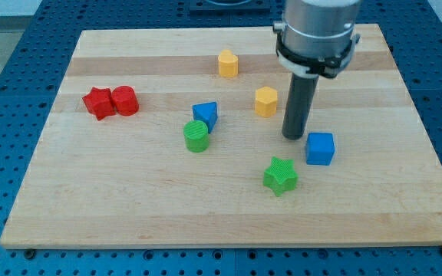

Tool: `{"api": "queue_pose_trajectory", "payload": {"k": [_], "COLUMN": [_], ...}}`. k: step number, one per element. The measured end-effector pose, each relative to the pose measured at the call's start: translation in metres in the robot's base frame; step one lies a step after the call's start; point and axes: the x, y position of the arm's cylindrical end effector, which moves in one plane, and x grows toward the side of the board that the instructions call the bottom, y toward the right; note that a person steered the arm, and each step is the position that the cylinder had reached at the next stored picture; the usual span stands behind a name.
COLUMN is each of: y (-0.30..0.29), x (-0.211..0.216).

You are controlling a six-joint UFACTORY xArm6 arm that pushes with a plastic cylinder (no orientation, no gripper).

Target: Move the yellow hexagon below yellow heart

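Observation:
The yellow hexagon (pixel 266 101) lies near the board's middle, right of centre. The yellow heart (pixel 228 63) lies above it and to its left, near the view's top. My tip (pixel 294 136) rests on the board just right of and slightly below the yellow hexagon, with a small gap between them. The rod rises to the grey arm body at the view's top.
A blue cube (pixel 320 148) sits just right of and below my tip. A green star (pixel 281 175) lies below. A blue block (pixel 205 115) and a green cylinder (pixel 196 136) sit left of centre. A red star (pixel 97 102) and a red cylinder (pixel 124 100) touch at the left.

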Motion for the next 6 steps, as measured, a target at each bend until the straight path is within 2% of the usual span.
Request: {"api": "queue_pose_trajectory", "payload": {"k": [1, 4, 6], "y": [-0.004, -0.062, -0.067], "x": [-0.033, -0.047, -0.02]}}
